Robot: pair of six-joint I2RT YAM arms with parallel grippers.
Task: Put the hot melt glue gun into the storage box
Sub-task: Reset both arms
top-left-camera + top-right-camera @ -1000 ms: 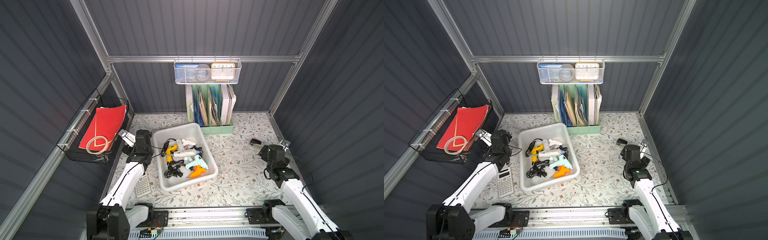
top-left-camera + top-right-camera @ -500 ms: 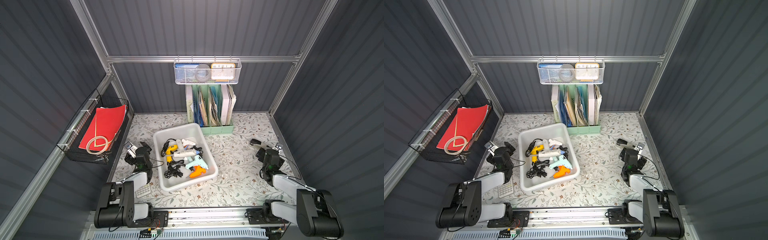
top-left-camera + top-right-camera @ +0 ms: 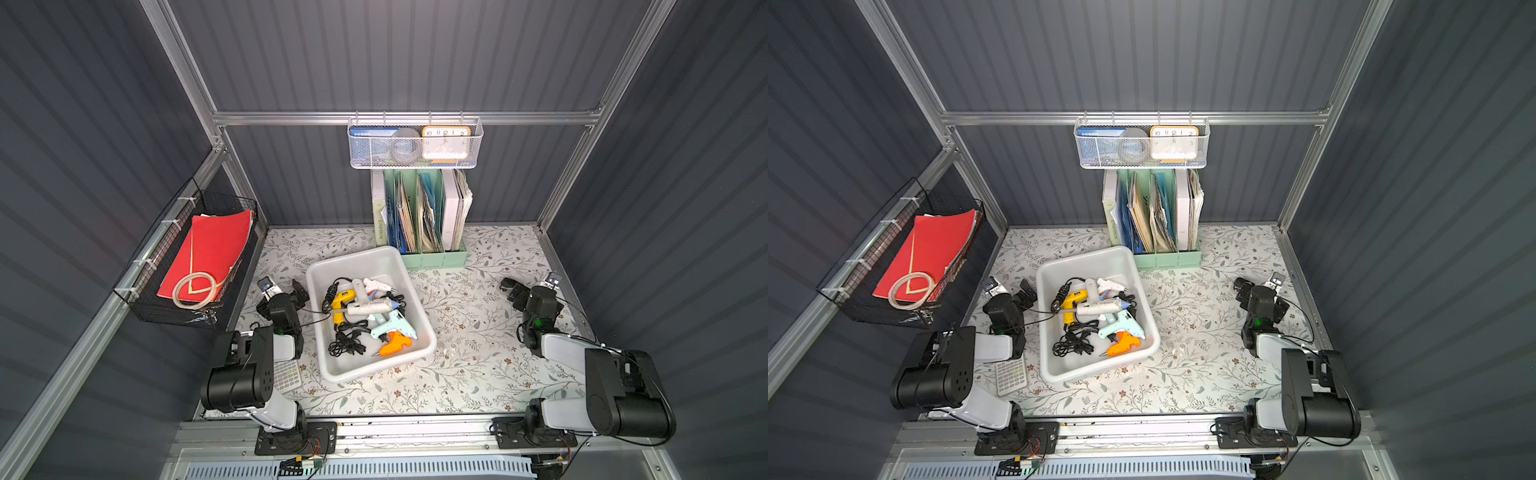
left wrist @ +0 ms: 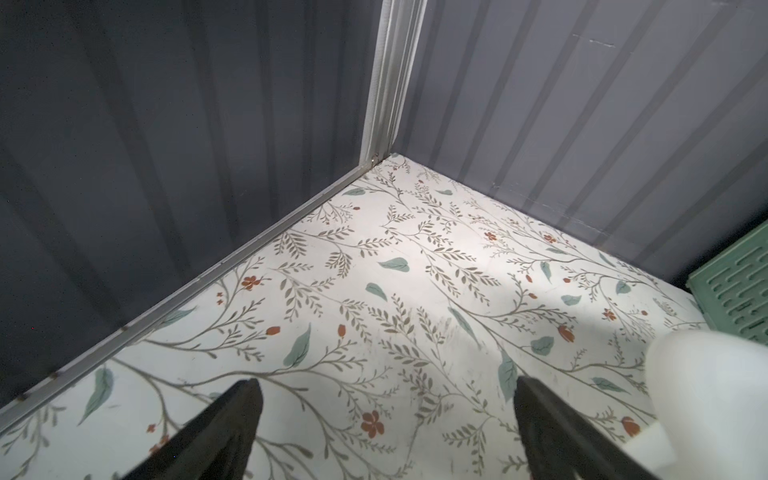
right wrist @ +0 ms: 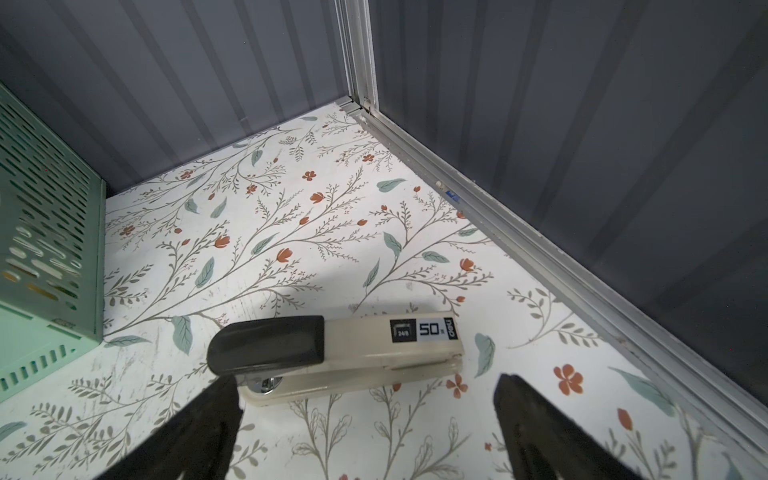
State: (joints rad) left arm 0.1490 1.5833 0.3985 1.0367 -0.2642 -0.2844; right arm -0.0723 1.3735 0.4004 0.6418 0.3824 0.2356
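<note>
Several glue guns (image 3: 370,308) lie heaped in the storage box (image 3: 353,264) in both top views: yellow, white, mint and orange, with black cords (image 3: 345,343) tangled among them. The box sits mid-counter (image 3: 457,374), just in front of the mint-green file holder (image 3: 432,259). We see the left hand (image 3: 291,291) low beside the box and the right hand (image 3: 514,291) well apart, near the counter's right edge.

From the left wrist, our left hand (image 4: 386,382) is released, its fingers spread over bare counter.

From the right wrist, the right hand (image 5: 365,380) is released too. A beige-and-black stapler (image 5: 353,353) lies at its fingertips; we cannot tell whether they touch.
</note>
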